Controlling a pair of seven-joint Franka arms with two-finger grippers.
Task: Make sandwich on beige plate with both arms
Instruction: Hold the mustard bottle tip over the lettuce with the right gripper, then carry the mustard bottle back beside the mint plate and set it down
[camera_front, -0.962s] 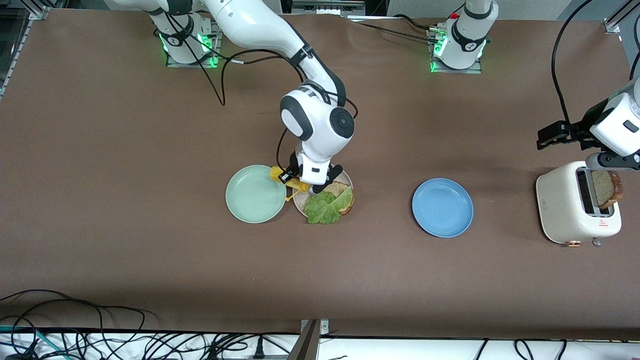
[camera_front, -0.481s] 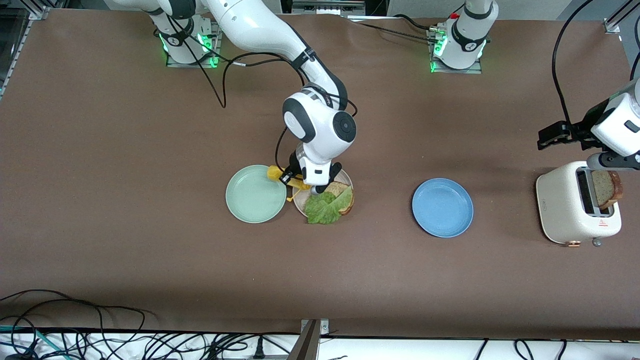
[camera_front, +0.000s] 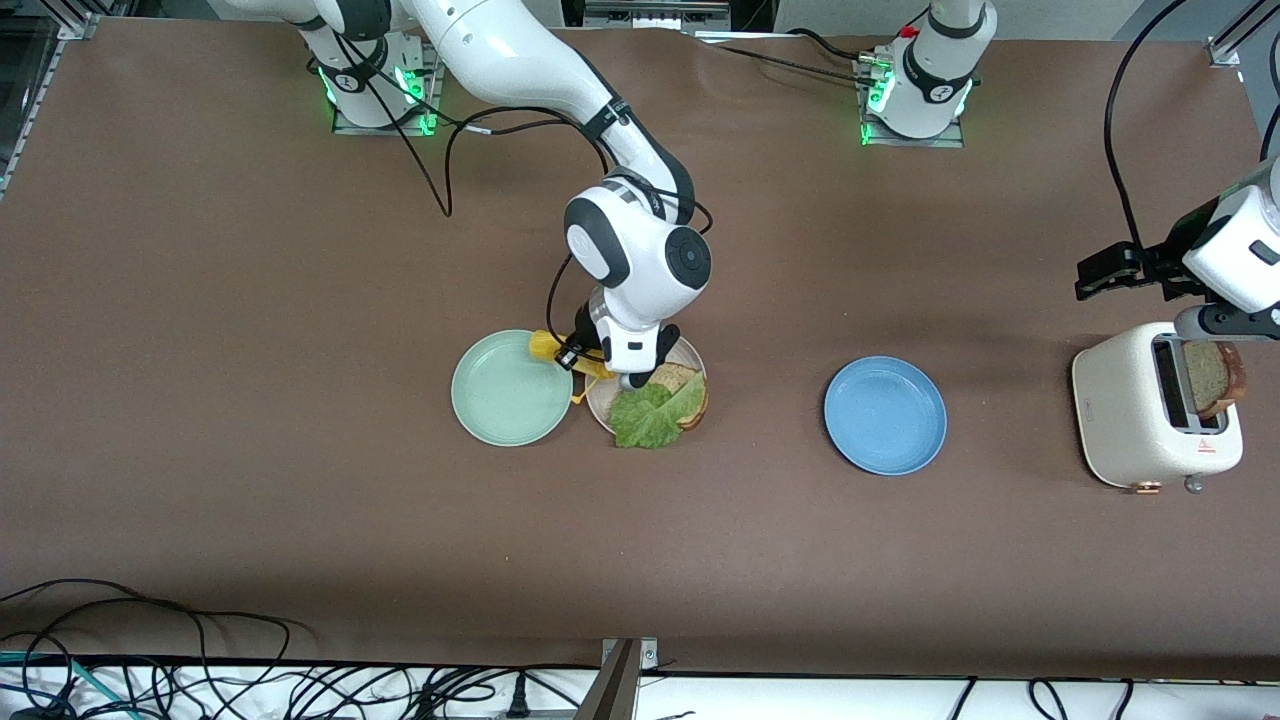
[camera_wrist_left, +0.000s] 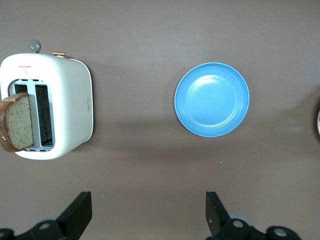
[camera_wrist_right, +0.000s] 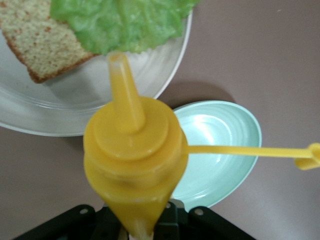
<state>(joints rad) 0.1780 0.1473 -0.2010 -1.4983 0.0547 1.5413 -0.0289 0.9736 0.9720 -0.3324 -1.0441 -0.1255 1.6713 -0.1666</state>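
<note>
The beige plate (camera_front: 597, 398) holds one brown toast slice (camera_front: 676, 378) with a green lettuce leaf (camera_front: 650, 415) partly on it. My right gripper (camera_front: 592, 362) is shut on a yellow squeeze bottle (camera_front: 556, 350) over the plate's edge. In the right wrist view the bottle (camera_wrist_right: 132, 160) fills the space between the fingers, and its nozzle points at the plate (camera_wrist_right: 100, 100) beside the lettuce (camera_wrist_right: 125, 20) and toast (camera_wrist_right: 35, 40). A second toast slice (camera_front: 1215, 375) stands in the toaster (camera_front: 1150, 415). My left gripper (camera_front: 1100, 272) is open and empty, up beside the toaster (camera_wrist_left: 65, 107).
A mint-green plate (camera_front: 510, 388) lies close to the beige plate on the side toward the right arm's end. A blue plate (camera_front: 885, 415) lies between the beige plate and the toaster. The bottle's tethered cap (camera_wrist_right: 305, 152) hangs just beside the mint plate. Cables run along the front table edge.
My right gripper has shifted slightly with the yellow bottle over the beige plate's edge. The left arm has not moved.
</note>
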